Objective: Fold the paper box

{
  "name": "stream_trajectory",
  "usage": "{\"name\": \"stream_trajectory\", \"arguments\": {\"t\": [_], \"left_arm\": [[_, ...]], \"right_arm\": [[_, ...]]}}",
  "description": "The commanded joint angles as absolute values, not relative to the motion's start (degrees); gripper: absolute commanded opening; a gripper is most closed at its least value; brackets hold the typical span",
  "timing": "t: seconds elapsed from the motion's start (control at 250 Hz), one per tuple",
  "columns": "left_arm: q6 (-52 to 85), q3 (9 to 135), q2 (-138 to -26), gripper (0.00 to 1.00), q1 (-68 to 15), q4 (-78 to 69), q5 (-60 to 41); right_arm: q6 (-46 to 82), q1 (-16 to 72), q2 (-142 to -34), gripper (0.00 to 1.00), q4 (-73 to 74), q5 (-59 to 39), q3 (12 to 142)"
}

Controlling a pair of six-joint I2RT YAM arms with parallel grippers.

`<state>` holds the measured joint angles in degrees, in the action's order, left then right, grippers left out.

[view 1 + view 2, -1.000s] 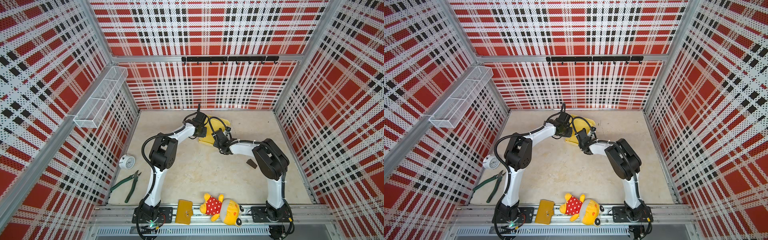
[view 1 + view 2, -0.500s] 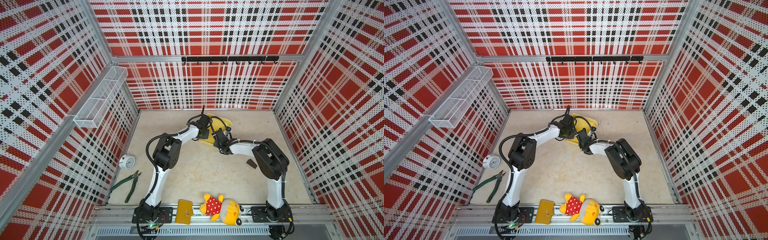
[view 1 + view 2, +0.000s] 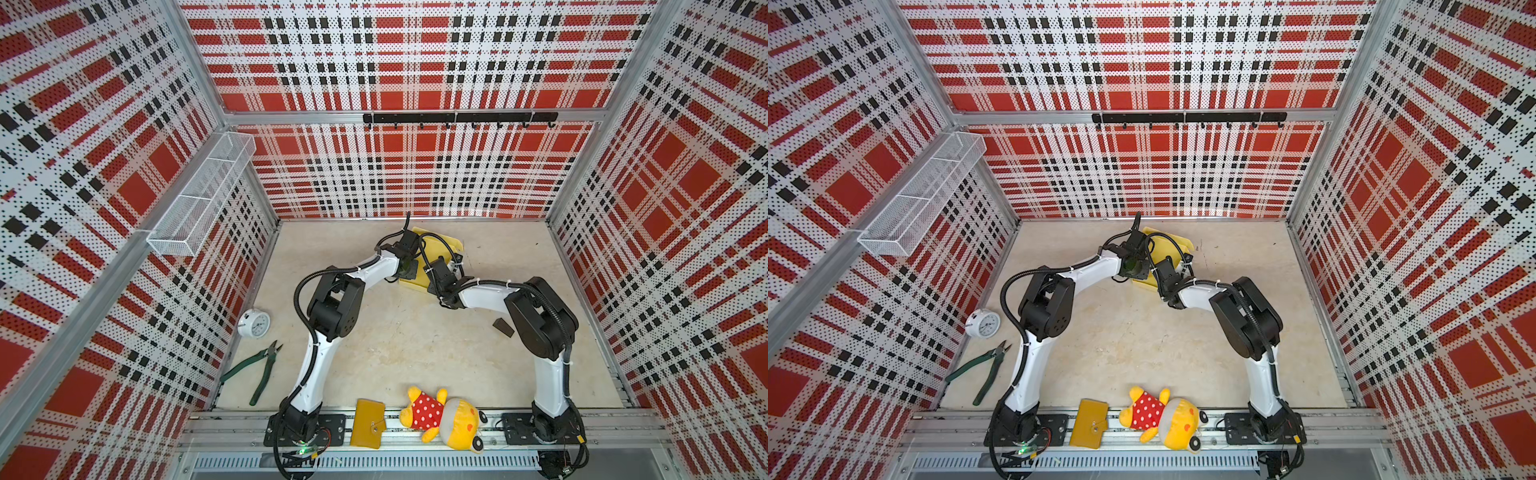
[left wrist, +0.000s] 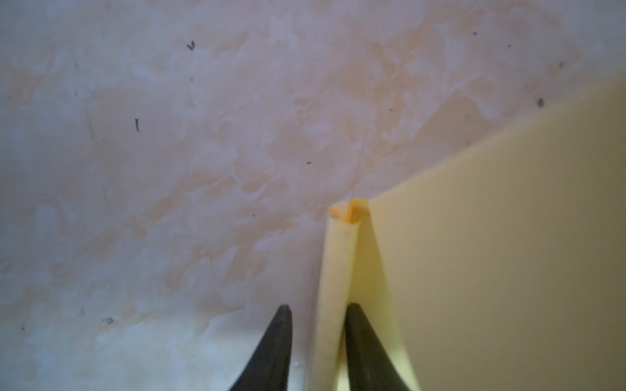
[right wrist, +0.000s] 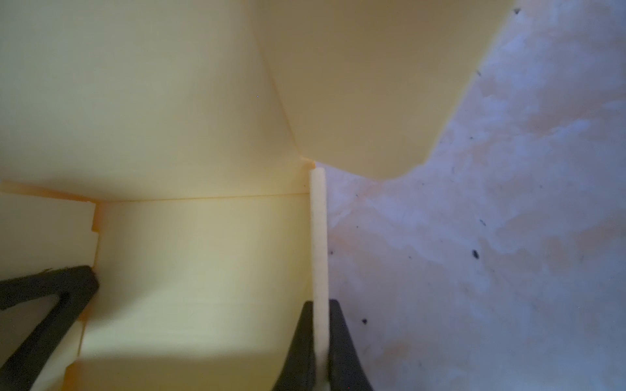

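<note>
Operator: Location of the paper box [image 3: 446, 247] at that moment?

Technician: It sat on the tabletop [image 3: 395, 353] toward the far end, near the plaid back panel [image 3: 415, 187]. In both top views it lay between the wrists of the two arms.

Operator: State of each tool?

Technician: The right tool [image 5: 320, 302] was clamped on the top edge of a thin upright wall [image 5: 318, 237]. The left tool [image 4: 318, 306] stood with its jaws apart, astride a doubled-over wall [image 4: 335, 257] on the other side. One jaw lay inside the fold against the cardboard. The other stood clear of it, over bare tabletop.

Operator: Procedure for the step in hand?

Technician: The step appeared to be setting the side walls upright.
- The right tool should have served as the anchor.
- The left tool should have closed squarely on its wall, away from the corner.
- Pressure had to be light, since thin cardboard would likely buckle or slide under a sideways pull.
- Both walls were best raised together, so that the base would lie flat.

Operator: Appearance of the box?

Technician: It was pale yellow and matt, with clean creases and darker orange at the cut corners. The base panel lay flat. A large flap [image 5: 355, 84] with a rounded corner appeared tilted up beyond the far crease, not yet folded down. The box was only partly formed.
</note>
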<state>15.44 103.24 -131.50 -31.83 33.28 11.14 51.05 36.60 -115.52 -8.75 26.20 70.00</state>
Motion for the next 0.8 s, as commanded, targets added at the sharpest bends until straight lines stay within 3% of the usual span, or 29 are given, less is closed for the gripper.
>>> {"name": "stream_trajectory", "arguments": {"t": [0.0,0.112,0.28,0.608,0.72,0.796], "left_arm": [[14.8,102.1,-129.0,0.31,-32.8,35.3,10.2],[14.7,102.0,-127.4,0.32,-32.9,35.3,10.0],[14.1,101.8,-125.0,0.41,-32.3,35.5,9.0],[12.7,100.7,-123.7,0.38,-31.6,35.0,8.0],[12.8,100.7,-124.9,0.16,-31.4,35.0,8.6],[12.9,101.1,-126.1,0.08,-31.3,35.2,8.6]], "right_arm": [[51.7,37.0,-116.9,0.0,-5.7,25.3,72.3],[51.7,37.0,-117.1,0.0,-5.9,25.3,72.5],[51.7,37.0,-117.0,0.0,-6.0,25.3,72.4],[51.7,37.0,-117.1,0.0,-5.9,25.1,72.4],[51.7,37.0,-117.0,0.0,-5.8,25.1,72.4],[51.8,36.9,-117.0,0.0,-5.8,25.0,72.5]]}}
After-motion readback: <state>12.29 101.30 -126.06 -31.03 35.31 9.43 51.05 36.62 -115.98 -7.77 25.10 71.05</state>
